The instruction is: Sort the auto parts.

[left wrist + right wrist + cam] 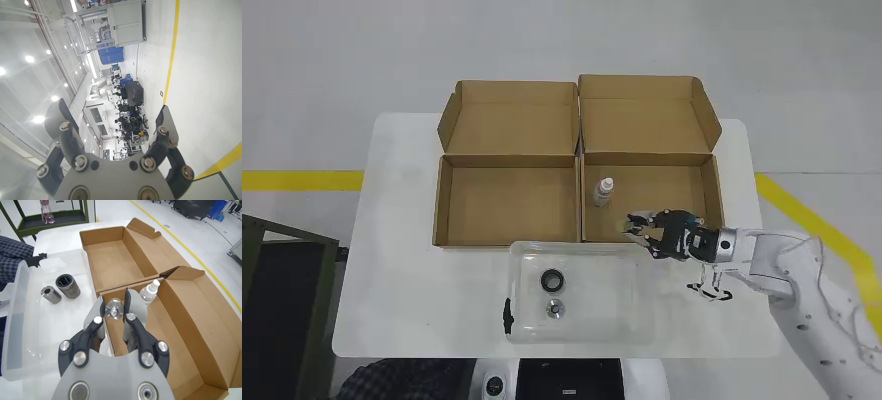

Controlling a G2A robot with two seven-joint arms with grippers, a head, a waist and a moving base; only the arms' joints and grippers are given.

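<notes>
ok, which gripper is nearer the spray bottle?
Right. The right gripper, shut on a metal part, hangs just beside the spray bottle, over the near edge of its cardboard box. The left gripper, open, points off at the hall floor, away from it.

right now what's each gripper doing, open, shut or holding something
Left gripper: open, holding nothing.
Right gripper: closed on a small round silver metal part.

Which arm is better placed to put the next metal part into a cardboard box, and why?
Right: the right pincer holds a metal part at the box edge; the left pincer, open, points elsewhere.
</notes>
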